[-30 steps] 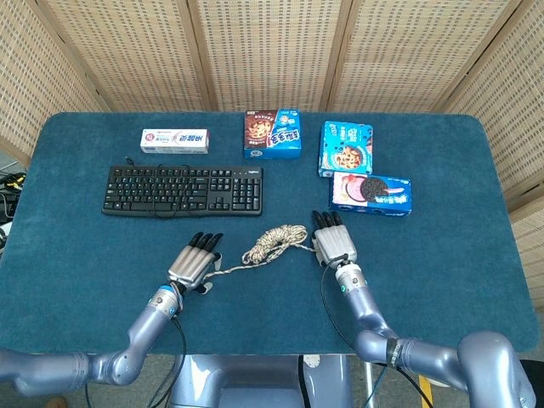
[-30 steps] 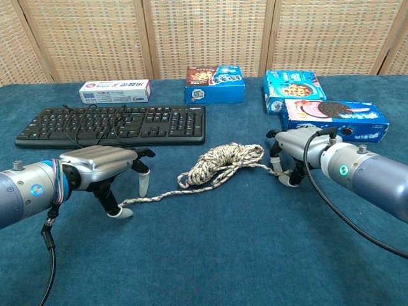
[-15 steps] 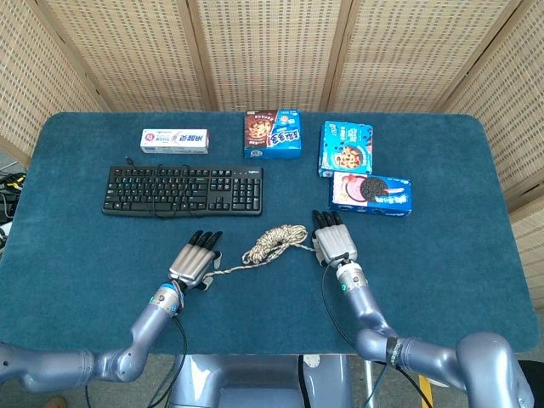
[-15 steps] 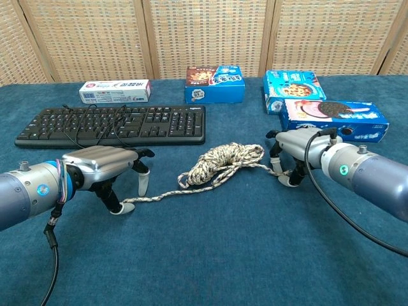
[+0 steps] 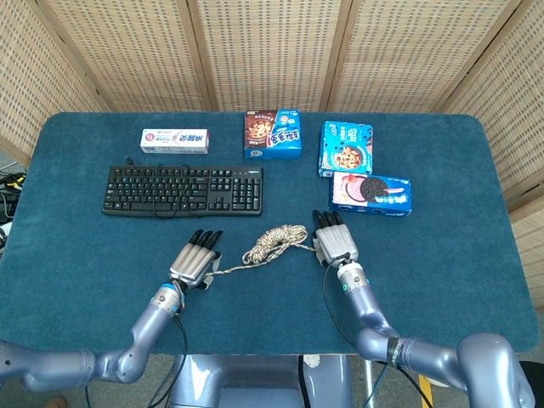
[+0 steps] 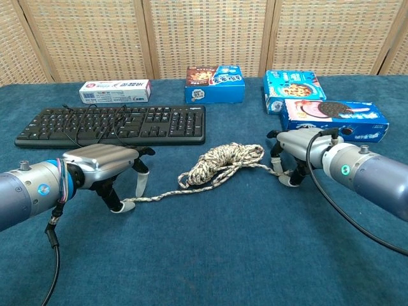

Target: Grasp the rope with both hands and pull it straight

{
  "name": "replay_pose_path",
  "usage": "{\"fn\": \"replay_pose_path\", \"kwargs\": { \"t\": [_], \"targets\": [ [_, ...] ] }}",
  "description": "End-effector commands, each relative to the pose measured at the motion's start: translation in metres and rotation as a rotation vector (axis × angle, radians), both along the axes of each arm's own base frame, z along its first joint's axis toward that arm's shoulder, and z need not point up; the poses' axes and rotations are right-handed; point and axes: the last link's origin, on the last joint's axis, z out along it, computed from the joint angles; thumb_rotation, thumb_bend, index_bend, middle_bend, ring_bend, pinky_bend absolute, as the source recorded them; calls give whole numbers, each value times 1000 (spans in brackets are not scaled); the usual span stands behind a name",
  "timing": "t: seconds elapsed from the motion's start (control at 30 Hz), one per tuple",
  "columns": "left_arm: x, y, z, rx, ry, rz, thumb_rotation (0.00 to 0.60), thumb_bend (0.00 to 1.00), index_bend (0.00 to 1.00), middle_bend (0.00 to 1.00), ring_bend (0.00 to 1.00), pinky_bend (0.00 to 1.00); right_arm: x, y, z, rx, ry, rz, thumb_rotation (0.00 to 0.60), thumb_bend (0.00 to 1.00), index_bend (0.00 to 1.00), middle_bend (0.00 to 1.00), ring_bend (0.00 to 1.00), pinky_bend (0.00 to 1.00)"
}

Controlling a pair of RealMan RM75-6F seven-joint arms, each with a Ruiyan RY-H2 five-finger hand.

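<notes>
A blue-carpeted table (image 5: 76, 246) stands before what looks like woven screen panels (image 5: 263, 51).

Bright, even, diffuse light in both views. Shadows soft and short, small dark patches under the left hand (image 6: 105, 167) and right hand (image 6: 294, 148). Mild sheen on the metal. Sharp focus, no motion blur. Slight wide-angle stretch near chest view edges.

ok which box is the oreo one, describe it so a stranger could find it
Start at the blue table and look to its back right, where two blue boxes sit close together. The oreo box is the nearer one, lying just beyond the right hand. Unlike the chip-cookie box behind it, it shows a dark sandwich cookie on pink.
</notes>
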Motion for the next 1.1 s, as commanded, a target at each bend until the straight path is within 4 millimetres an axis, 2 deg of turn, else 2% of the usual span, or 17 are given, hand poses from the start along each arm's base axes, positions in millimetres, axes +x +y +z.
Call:
{"fn": "replay_pose_path", "kwargs": {
  "t": [0.03,0.67,1.1],
  "targets": [
    [0,1,-1,0,4,1,600,350,536,0,0,0,0,0,0,0,0,0,600,465,646,0,0,0],
    [0,5,-4,-2,19,24,600,379,552,0,0,0,-3,-1,3,-2,3,-3,600,465,646,0,0,0],
    [-1,6,-6,-2,32,30,600,397,610,0,0,0,-4,-2,1,0,7,-3,600,466,648,0,0,0]
  ]
}}
